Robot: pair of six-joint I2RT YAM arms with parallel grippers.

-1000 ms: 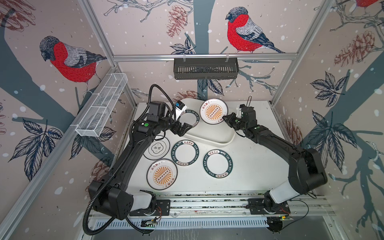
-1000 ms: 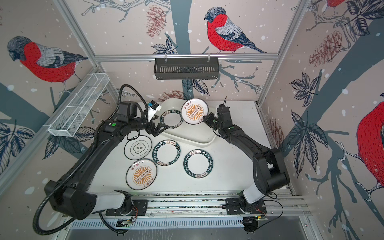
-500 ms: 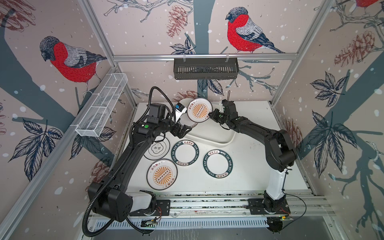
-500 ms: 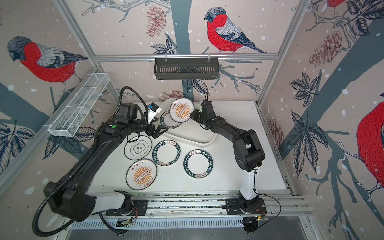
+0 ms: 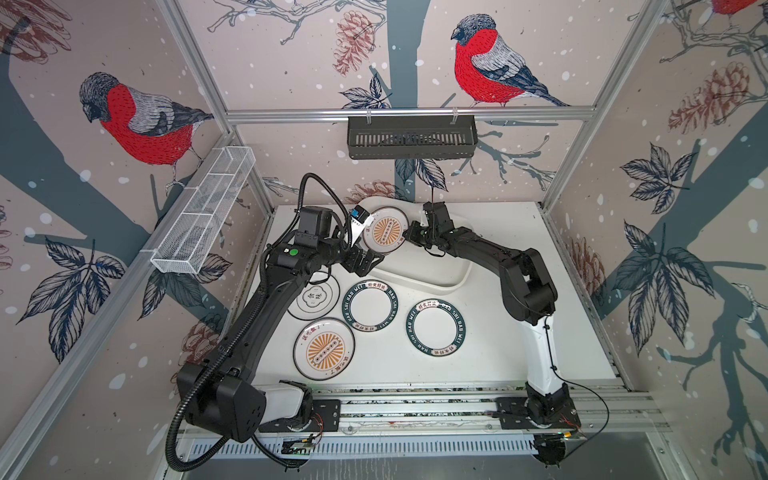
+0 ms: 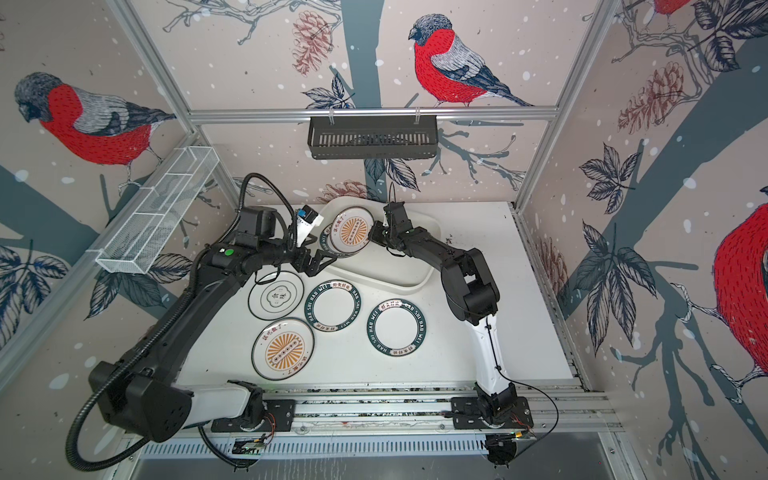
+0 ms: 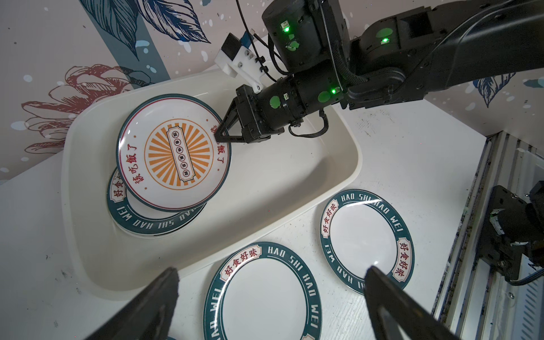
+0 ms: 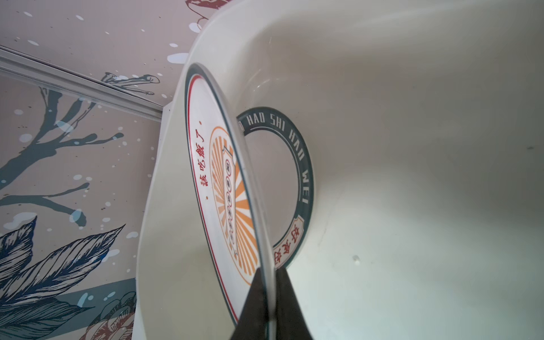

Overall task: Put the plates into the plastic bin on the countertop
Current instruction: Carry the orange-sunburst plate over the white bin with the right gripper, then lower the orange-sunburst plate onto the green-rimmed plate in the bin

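One thin edge-pinch carries the sunburst plate (image 7: 173,153): the right fingers (image 8: 256,300) are clamped on its rim, and it hangs tilted inside the plastic bin (image 7: 279,176), above a green-rimmed plate (image 7: 153,226) lying flat there. Released at this slant, it could clatter, slide off that plate or chip it. Left fingers (image 7: 159,303) stand wide and empty well above the bin's near wall. Four plates (image 5: 371,305) lie on the worktop (image 5: 478,365); the black basket (image 5: 411,137) and mesh basket (image 5: 203,212) look empty.

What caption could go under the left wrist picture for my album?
The right gripper holds a sunburst plate by its rim over a green-rimmed plate inside the white bin.
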